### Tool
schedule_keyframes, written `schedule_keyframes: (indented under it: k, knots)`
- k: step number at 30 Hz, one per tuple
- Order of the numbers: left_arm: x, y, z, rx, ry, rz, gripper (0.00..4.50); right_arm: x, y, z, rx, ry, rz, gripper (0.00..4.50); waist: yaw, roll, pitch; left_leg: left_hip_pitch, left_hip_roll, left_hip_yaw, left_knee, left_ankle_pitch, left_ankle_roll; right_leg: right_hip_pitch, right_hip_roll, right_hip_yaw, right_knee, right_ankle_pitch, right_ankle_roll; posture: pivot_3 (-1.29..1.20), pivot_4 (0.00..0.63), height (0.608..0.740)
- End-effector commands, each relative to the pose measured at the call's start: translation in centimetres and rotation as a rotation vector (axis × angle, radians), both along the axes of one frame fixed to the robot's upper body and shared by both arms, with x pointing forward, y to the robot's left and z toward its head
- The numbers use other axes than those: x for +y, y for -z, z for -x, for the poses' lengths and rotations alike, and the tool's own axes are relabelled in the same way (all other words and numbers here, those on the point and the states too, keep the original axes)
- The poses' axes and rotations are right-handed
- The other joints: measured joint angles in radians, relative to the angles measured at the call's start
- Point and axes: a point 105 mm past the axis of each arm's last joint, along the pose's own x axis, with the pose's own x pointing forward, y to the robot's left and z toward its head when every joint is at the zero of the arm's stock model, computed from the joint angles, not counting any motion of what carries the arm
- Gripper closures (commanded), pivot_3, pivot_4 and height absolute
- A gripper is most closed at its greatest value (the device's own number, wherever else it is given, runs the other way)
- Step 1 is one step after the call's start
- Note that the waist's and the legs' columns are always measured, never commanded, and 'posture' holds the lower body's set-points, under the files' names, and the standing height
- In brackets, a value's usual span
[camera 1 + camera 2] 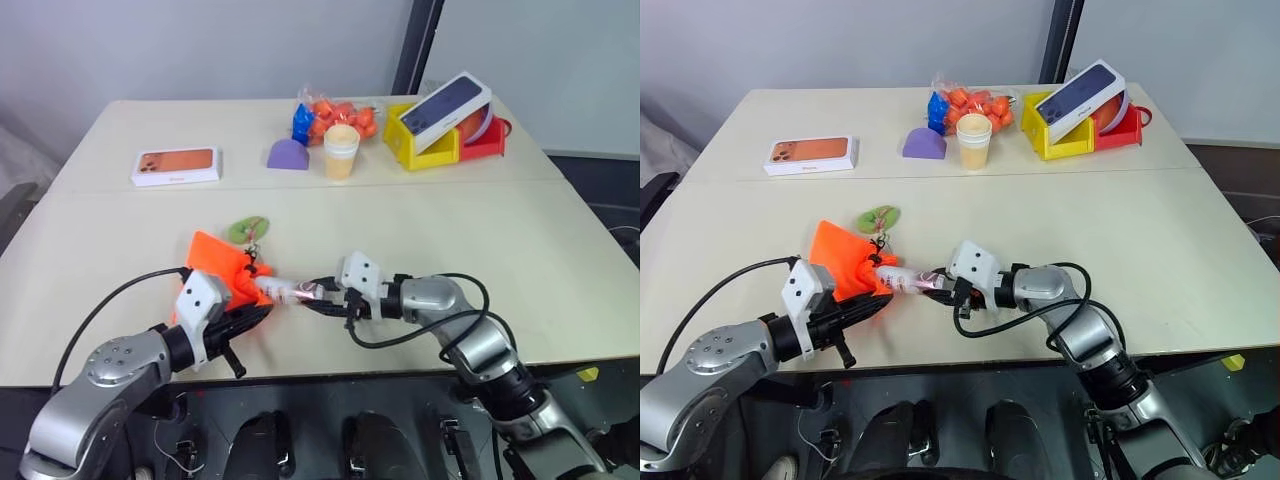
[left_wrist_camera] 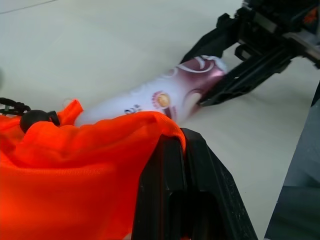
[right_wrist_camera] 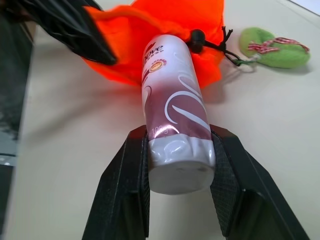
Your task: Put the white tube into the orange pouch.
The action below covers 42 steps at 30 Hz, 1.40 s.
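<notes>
- Right wrist view: right jaws (image 3: pixel 180 187) pinch the white tube (image 3: pixel 172 120) at its plain cap end, one finger each side; the far end is already at the mouth of the orange pouch (image 3: pixel 150 30), straight ahead of the jaws.
- Left wrist view: left jaws (image 2: pixel 185 150) pressed together on the pouch's top edge, holding the mouth up; the tube passes just beside these jaws, going under the fabric lip.
- Step in hand, judged: insertion, partly done. More than half the tube is outside.
- To do it well: push along the tube's own axis, keep it low to the table (image 1: pixel 480 240), don't tilt or the fabric bunches. Left jaws should hold the lip firm, slightly lifted. Let go only once the cap end is past the drawstring cord (image 3: pixel 220 42).
- Risk: pouch slides off with the push.
- Pose: right forearm lies low across the table, jaws pointing toward the robot's left, slightly down. Left arm bent, jaws angled forward and inward, facing the right jaws, close.
</notes>
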Motion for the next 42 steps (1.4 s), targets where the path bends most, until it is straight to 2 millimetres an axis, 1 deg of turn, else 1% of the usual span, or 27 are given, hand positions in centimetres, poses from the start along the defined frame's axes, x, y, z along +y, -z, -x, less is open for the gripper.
schedule_keyframes:
  k: [1,3,5,10,14,17,20,22,25,28,32,37,42]
  knots:
    - [-0.7,-1.3,0.4,-0.053,0.041,0.005,4.50,0.1,-1.1,-0.7,-0.072,0.023,-0.008,3.46,0.000,0.000,0.000,0.000,0.000,0.000,0.000,0.000,0.000,0.000,0.000,0.000,0.000,0.000,0.000,0.00,0.150,0.740]
    - [-0.7,-1.2,0.4,-0.054,0.043,0.004,4.50,0.1,-1.2,-0.9,-0.077,0.035,-0.013,3.46,0.000,0.000,0.000,0.000,0.000,0.000,0.000,0.000,0.000,0.000,0.000,0.000,0.000,0.000,0.000,0.00,0.150,0.740]
    - [-0.8,-1.2,0.3,-0.055,0.042,0.003,4.50,0.3,-1.3,-0.7,-0.068,0.024,-0.027,3.46,0.000,0.000,0.000,0.000,0.000,0.000,0.000,0.000,0.000,0.000,0.000,0.000,0.000,0.000,0.000,0.00,0.150,0.740]
    - [-0.6,-1.3,-0.3,-0.079,0.024,-0.005,4.50,1.6,-1.4,0.9,-0.027,-0.071,-0.055,3.46,0.000,0.000,0.000,0.000,0.000,0.000,-0.001,0.000,0.000,0.000,0.000,0.000,0.000,0.000,0.000,0.00,0.150,0.740]
    - [-0.4,-1.5,-0.8,-0.103,0.004,-0.008,4.50,2.0,-1.5,1.9,0.010,-0.124,-0.069,3.46,0.000,0.000,0.000,0.000,0.000,0.000,-0.001,0.000,0.000,0.000,0.000,0.000,0.000,0.000,0.000,0.00,0.150,0.740]
    - [-0.5,-1.7,-0.9,-0.113,0.005,-0.006,4.50,2.1,-1.8,1.9,0.038,-0.134,-0.096,3.46,0.000,0.000,0.000,0.000,0.000,0.000,-0.001,0.000,0.000,0.000,0.000,0.000,0.000,0.000,0.000,0.00,0.150,0.740]
    - [-0.7,-1.7,-0.9,-0.117,0.008,-0.009,4.50,2.0,-2.2,1.4,0.050,-0.114,-0.122,3.46,0.000,0.000,0.000,0.000,0.000,0.000,-0.002,0.000,-0.001,0.000,0.000,0.000,0.000,0.000,0.000,0.00,0.150,0.740]
    - [-0.7,-1.7,-0.9,-0.119,0.010,-0.011,4.50,1.9,-2.4,1.0,0.045,-0.095,-0.130,3.46,0.000,0.000,0.000,0.000,0.000,0.000,-0.002,0.001,-0.001,0.000,0.000,0.000,0.000,0.000,0.000,0.00,0.150,0.740]
    - [-0.8,-1.5,-0.7,-0.110,0.015,-0.016,4.50,0.8,-3.2,0.0,0.037,-0.028,-0.175,3.46,0.001,0.000,0.000,0.000,0.000,0.000,-0.003,0.001,-0.001,0.000,0.000,0.000,0.000,0.000,0.000,0.00,0.150,0.740]
    - [-0.8,-1.2,-0.3,-0.091,0.027,-0.024,4.50,-0.1,-3.2,-0.2,0.039,-0.007,-0.174,3.46,0.000,0.000,0.000,0.000,0.000,0.000,-0.003,0.001,-0.001,0.000,0.000,0.000,0.000,0.000,0.000,0.00,0.150,0.740]
    - [-0.8,-1.0,-0.2,-0.085,0.026,-0.026,4.50,-0.9,-2.8,0.2,0.043,-0.017,-0.143,3.46,0.000,0.000,0.000,0.000,0.000,0.000,-0.004,0.001,-0.001,0.000,0.000,0.000,-0.001,0.000,0.000,0.00,0.150,0.740]
    - [-0.9,-0.9,-0.5,-0.091,0.018,-0.020,4.50,-1.7,-2.1,1.5,0.052,-0.086,-0.065,3.46,0.001,0.000,0.000,0.000,-0.001,0.001,-0.005,0.001,-0.002,0.001,0.000,0.000,-0.002,0.000,0.000,0.00,0.150,0.740]
    - [-0.8,-0.9,-0.6,-0.094,0.010,-0.016,4.50,-2.5,-2.1,1.7,0.054,-0.087,-0.041,3.46,0.001,0.000,0.000,0.000,-0.001,0.001,-0.006,0.002,-0.002,0.002,0.000,0.000,-0.002,0.000,0.000,0.00,0.150,0.740]
